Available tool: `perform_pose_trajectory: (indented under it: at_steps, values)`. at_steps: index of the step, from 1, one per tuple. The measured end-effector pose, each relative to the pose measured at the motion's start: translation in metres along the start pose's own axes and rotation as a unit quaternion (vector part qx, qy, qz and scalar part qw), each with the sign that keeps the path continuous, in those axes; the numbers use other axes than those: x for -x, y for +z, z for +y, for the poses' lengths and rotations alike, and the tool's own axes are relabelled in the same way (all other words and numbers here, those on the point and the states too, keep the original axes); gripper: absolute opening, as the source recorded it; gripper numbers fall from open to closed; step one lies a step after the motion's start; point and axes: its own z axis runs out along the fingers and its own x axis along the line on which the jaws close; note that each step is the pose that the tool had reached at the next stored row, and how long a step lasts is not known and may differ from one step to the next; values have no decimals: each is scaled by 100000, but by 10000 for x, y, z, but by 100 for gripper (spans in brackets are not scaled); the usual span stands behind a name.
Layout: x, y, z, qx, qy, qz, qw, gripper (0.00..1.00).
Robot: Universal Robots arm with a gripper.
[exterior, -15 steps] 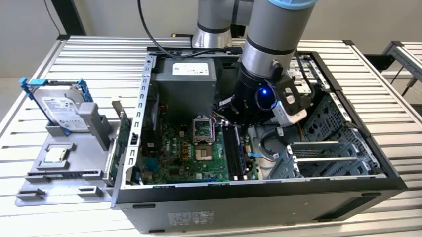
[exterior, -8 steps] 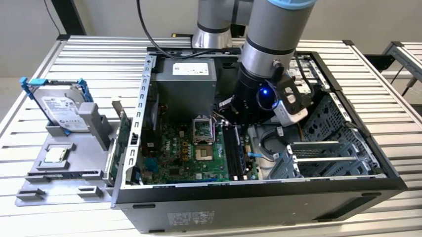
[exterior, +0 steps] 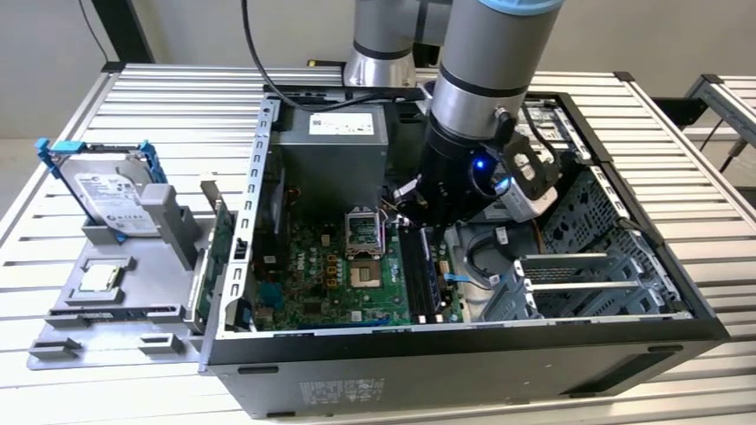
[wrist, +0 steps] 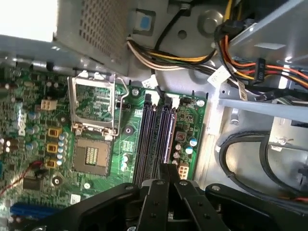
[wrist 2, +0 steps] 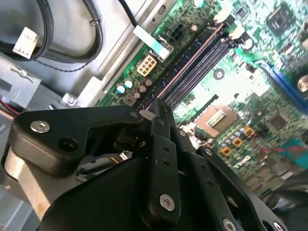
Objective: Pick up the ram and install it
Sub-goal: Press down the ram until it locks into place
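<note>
Over the memory slots [wrist: 156,139] inside the open case [exterior: 614,341], gripper [wrist: 168,174] fingers pressed together, holding nothing, the ram [wrist: 169,169] already standing in its slot below

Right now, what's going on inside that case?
The arm has reached into the open computer case, with its gripper low over the black memory slots on the green motherboard, beside the open processor socket. In both wrist views its fingers are closed together, holding nothing, the tips over the end of the ram standing in its slot.
</note>
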Motion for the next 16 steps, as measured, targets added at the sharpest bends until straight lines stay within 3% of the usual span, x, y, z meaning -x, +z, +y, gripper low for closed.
perform_pose_trajectory:
  at_steps: [4,9,13,16]
  values:
    - [-3,0,0,-949,-3034,6,99949,0]
    - [-10,1,2,-1899,-6594,-22,99764,0]
    - [-12,2,2,-1955,-9683,-214,99511,0]
    - [-12,2,3,-1642,-12015,-451,99261,0]
